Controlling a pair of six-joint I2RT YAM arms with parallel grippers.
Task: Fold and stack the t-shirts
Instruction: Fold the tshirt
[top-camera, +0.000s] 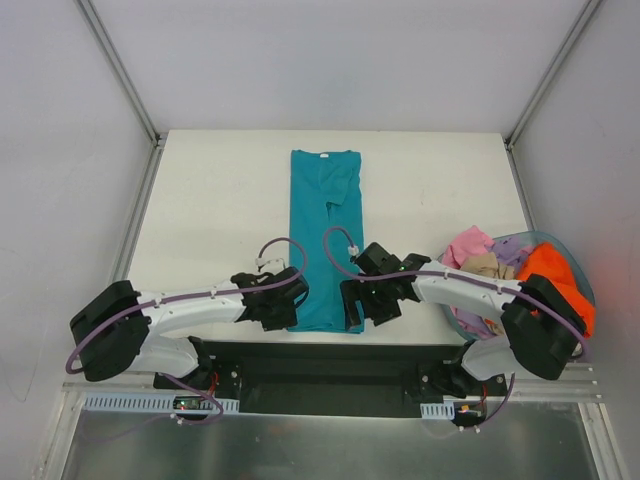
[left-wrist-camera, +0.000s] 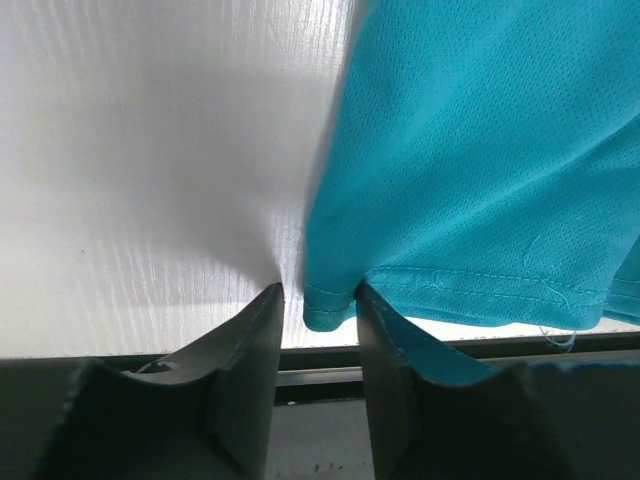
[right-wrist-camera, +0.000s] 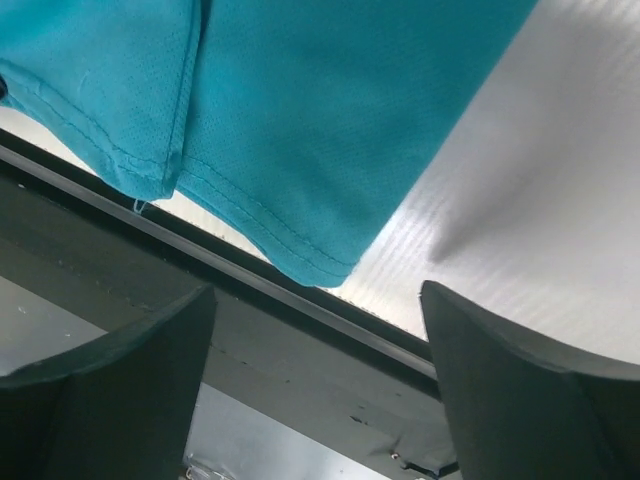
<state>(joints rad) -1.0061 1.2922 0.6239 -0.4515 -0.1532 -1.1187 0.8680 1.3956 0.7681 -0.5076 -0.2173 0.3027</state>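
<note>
While the teal t-shirt (top-camera: 325, 240) lies mid-surface (top-camera: 220, 200) as a narrow folded strip, collar far, long axis near-to-far, its hem sits at the near edge. Left tool (left-wrist-camera: 318, 295) stands narrow around one hem corner with a thin gap showing; right tool (right-wrist-camera: 318, 290) is spread wide at the other. Bare surface flanks the strip both sides.

White worktop (top-camera: 220, 200), matte, fills centre of frame. Teal t-shirt (top-camera: 325, 240) lies flat mid-frame, folded into a long strip, collar toward top, hem at the lower edge. Round blue-grey basket (top-camera: 520, 238) at lower right edge.
</note>
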